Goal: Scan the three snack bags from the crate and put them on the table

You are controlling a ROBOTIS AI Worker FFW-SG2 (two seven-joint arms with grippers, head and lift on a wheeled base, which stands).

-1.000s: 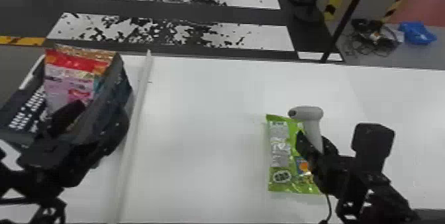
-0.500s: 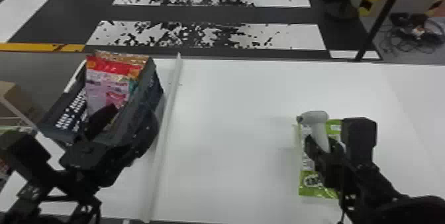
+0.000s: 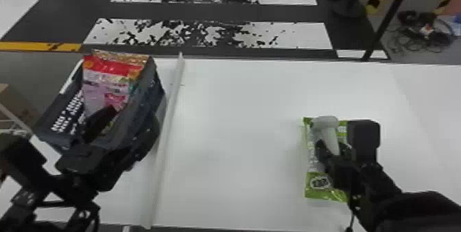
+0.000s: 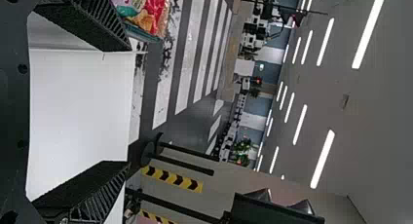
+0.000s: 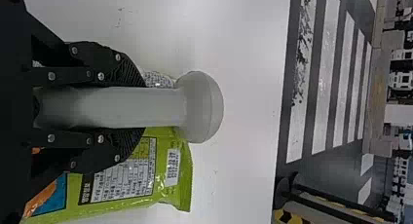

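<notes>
I judged my parted left jaws should pinch the red-and-pink foil pouch (image 3: 103, 85) at left, not its dark plastic crate (image 3: 145, 97), my right jaws gripping the white T-shaped scanner (image 3: 326, 124), lower right.

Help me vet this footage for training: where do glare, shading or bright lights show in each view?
Head view: soft pale sheen on the white table, faint shading just left of the green snack bag; left wrist view: ceiling lights glow bright white; right wrist view: the scanner's handle darkens toward the base of the right gripper.
</notes>
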